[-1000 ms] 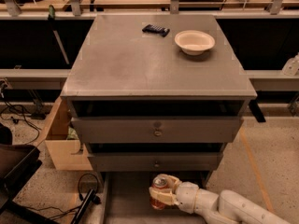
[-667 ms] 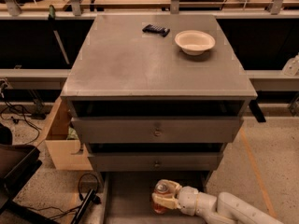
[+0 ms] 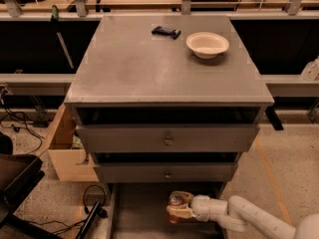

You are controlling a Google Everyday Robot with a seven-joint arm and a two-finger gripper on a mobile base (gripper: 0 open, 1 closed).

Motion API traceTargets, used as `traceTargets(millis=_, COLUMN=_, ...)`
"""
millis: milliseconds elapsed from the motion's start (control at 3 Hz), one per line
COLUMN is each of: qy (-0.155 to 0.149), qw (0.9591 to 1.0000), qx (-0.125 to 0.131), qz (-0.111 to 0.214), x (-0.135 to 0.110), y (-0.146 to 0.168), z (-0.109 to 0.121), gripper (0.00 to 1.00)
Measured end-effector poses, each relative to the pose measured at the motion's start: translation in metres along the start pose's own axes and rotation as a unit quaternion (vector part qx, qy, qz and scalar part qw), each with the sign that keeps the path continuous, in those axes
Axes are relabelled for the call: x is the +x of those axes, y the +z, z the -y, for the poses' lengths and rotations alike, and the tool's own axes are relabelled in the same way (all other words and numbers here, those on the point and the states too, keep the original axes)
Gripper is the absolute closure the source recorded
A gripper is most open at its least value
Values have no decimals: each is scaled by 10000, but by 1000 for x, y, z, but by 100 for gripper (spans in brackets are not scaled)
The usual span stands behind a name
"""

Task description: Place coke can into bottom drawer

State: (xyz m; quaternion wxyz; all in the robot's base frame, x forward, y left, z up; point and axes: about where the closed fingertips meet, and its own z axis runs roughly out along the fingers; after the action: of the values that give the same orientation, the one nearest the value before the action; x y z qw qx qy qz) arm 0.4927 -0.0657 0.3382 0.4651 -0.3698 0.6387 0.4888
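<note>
The white two-finger gripper [image 3: 175, 210] is reaching in low at the front of the grey metal cabinet [image 3: 149, 68], at the end of a white arm [image 3: 249, 218] coming from the cabinet's right. Its fingers are pinching the small red aluminium coke can [image 3: 175, 202], which is standing upright between them with its silver top showing. The can is sitting over the right part of the wide grey bottom drawer [image 3: 139, 210], which is lying pulled out at the cabinet's foot, below the two upper grey drawers [image 3: 168, 138] with round knobs. Whether the can is touching the drawer floor cannot be told. On the cabinet's top, a round white bowl [image 3: 208, 44] and a small black object [image 3: 166, 32] are resting near the back edge.
</note>
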Motion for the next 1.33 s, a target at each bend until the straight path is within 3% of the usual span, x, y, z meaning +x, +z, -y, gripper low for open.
traceTargets(millis=667, qy=-111, qw=9998, qx=-91, qz=99, x=18, y=16, z=9, gripper=100)
traceTargets(millis=1000, qy=-473, qw=9978, qx=-448, qz=111, x=48, y=29, z=17, gripper=100)
traceTargets(millis=1333, qy=-1097, qw=9912, qx=-735, qz=18, x=64, y=26, z=38, gripper=100)
